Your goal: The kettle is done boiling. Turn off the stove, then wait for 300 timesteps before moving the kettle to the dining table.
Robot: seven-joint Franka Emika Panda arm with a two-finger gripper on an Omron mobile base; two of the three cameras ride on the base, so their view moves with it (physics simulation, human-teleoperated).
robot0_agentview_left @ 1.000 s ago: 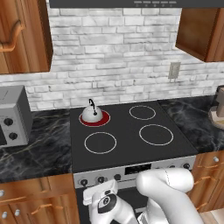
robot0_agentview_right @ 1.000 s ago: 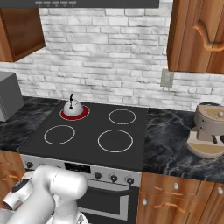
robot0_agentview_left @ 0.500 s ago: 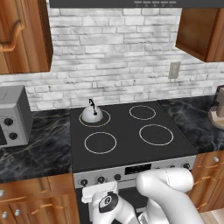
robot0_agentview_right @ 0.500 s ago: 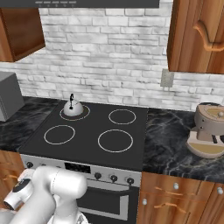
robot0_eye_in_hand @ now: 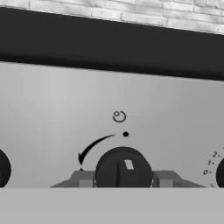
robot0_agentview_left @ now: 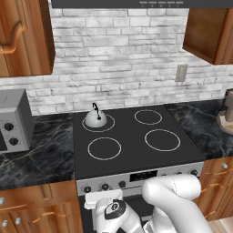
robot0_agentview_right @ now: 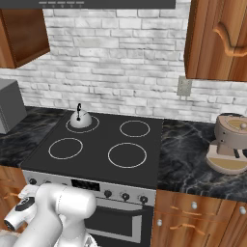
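On the stove's (robot0_eye_in_hand: 57,100) stainless front panel, above a black knob (robot0_eye_in_hand: 123,169), are printed a small burner-position symbol of circles, a black dot, and a curved black arrow sweeping down to the left. At the panel's right edge, beside another knob (robot0_eye_in_hand: 220,173), the small numerals 2, 1 and 0 can be read.

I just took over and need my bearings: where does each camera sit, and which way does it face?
Left base view: behind the arm's left, looking down over the stove and kettle; white arm lower right.
Right base view: behind its right, same stove, coffee machine at right; arm lower left.
Hand view: close on the stove's front panel, the hand straddling a black knob.
Both base views share stove, kettle and brick wall.
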